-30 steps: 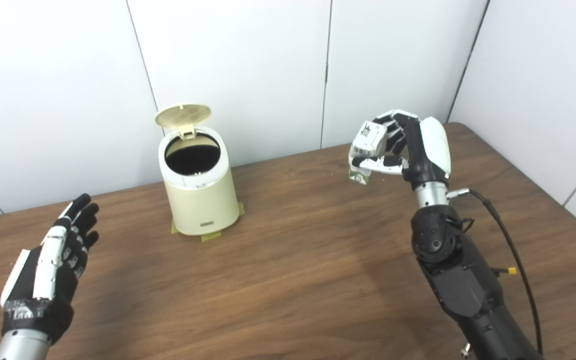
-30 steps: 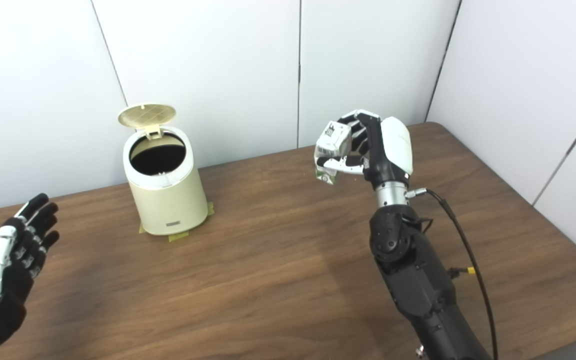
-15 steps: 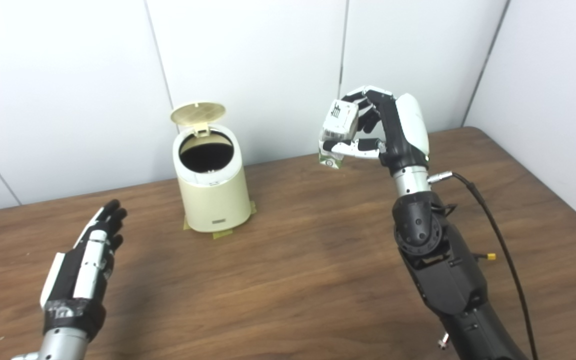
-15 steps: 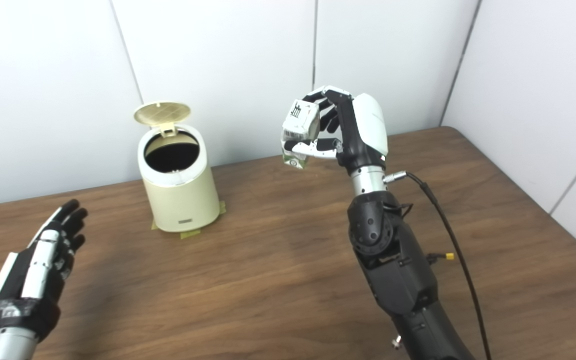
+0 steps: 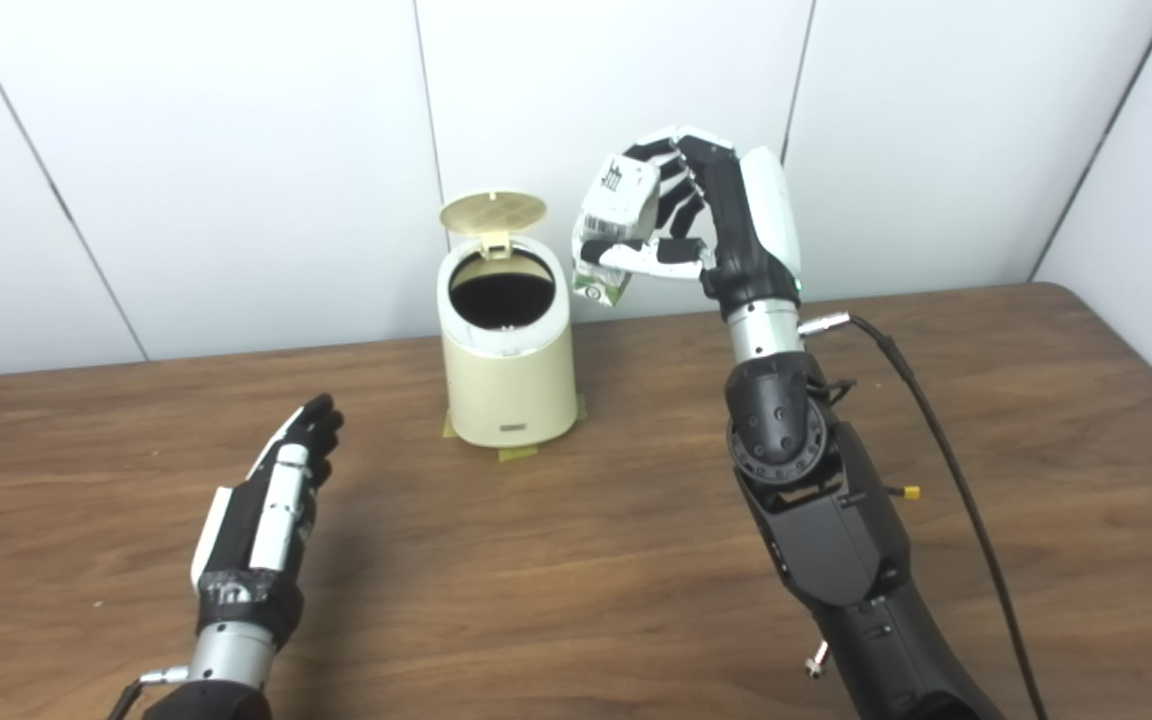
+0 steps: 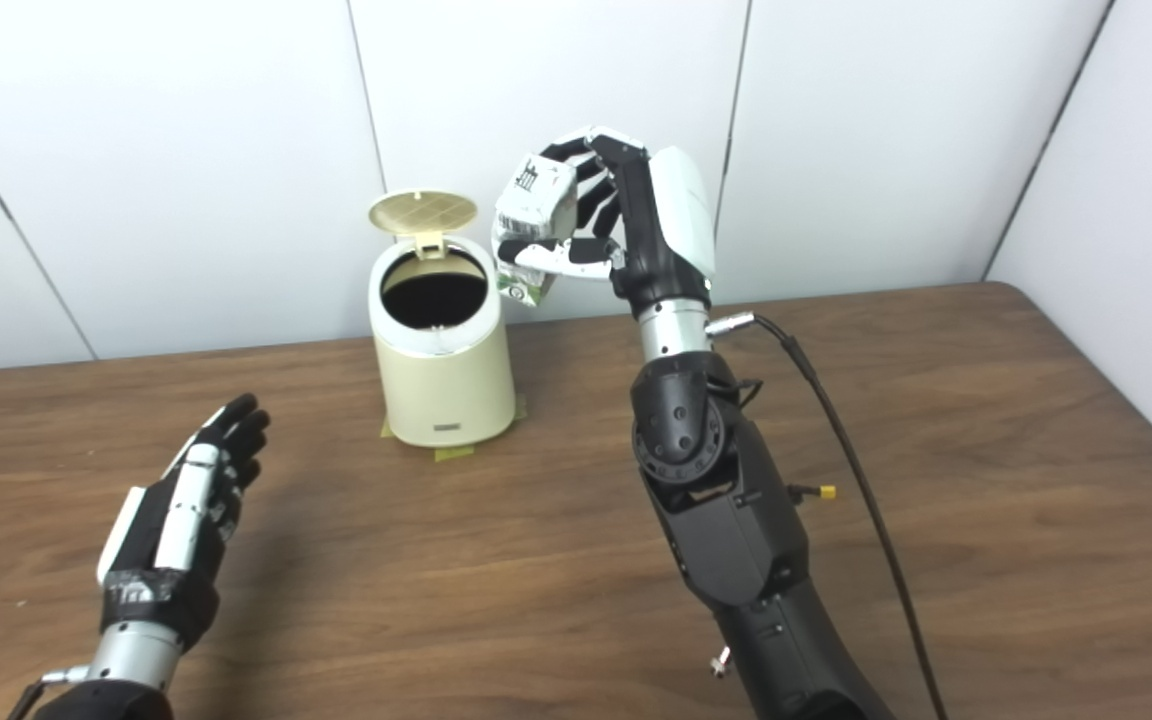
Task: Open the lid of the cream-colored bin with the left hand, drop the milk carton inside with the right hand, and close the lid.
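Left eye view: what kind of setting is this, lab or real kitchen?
Most likely a lab or test cell, not a kitchen: plain white wall panels on two sides, a bare wooden table, and the cream bin sitting on tape tabs at its base.

Count: 1 bin (image 5: 508, 375), cream, near the far edge of the table (image 5: 576, 560), with 1 lid (image 5: 492, 211) standing up. 1 carton (image 5: 616, 225), held in the air by the right hand (image 5: 711, 225). 2 hands total: the other is the left hand (image 5: 271, 495), near the front-left corner. 1 cable (image 5: 946, 470) off the right arm. Some tape bits (image 5: 516, 453) at the bin's base, number unclear.
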`<state>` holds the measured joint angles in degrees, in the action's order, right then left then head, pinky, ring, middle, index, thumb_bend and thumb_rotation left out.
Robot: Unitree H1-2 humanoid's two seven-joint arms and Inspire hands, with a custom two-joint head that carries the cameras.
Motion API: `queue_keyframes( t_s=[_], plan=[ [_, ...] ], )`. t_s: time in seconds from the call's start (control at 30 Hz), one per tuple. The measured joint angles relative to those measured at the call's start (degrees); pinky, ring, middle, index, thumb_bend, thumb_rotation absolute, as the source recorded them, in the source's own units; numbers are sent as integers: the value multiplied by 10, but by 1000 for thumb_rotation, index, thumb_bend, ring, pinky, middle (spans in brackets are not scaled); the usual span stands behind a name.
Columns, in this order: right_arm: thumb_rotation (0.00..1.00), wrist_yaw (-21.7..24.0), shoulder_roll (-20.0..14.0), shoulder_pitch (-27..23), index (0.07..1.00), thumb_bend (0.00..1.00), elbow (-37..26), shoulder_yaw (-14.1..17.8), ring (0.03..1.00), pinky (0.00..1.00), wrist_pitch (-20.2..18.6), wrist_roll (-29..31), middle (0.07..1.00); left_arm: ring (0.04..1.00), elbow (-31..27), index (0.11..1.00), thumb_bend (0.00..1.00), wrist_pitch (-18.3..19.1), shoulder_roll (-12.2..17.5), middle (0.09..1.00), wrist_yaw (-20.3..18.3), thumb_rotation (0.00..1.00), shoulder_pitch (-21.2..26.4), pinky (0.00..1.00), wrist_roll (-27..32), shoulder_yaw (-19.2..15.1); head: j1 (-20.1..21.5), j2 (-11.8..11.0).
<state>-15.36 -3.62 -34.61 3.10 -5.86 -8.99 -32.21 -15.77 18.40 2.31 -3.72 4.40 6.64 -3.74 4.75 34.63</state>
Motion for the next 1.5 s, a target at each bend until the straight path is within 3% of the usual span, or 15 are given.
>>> queue_keyframes(
  t_s=[0.2, 0.67, 0.8, 1.23, 1.5],
  plan=[
    [0, -20, 30, -8, 558, 505, 48, -4, 331, 247, 9, 2, 466, 966, -1, 903, 346, 0, -5, 930, 9, 777, -1, 1000, -6, 7, -10, -5],
    [0, -67, 53, -51, 561, 504, 138, -10, 333, 249, 56, 15, 467, 983, -7, 917, 392, 0, -26, 938, 18, 770, -5, 1000, -9, 19, -33, -11],
    [0, -71, 55, -52, 559, 505, 151, -10, 333, 255, 58, 21, 466, 966, -15, 909, 396, 0, -28, 924, 20, 810, -10, 1000, -22, 31, -40, -11],
    [0, -89, 61, -66, 559, 505, 208, -11, 335, 264, 75, 27, 461, 961, -24, 919, 422, 0, -47, 923, 34, 795, -21, 989, -35, 52, -51, -5],
    [0, -119, 67, -74, 563, 506, 243, -14, 344, 286, 107, 27, 472, 956, -39, 912, 397, 0, -55, 920, 36, 784, -28, 989, -34, 55, -54, 0]
  ],
)
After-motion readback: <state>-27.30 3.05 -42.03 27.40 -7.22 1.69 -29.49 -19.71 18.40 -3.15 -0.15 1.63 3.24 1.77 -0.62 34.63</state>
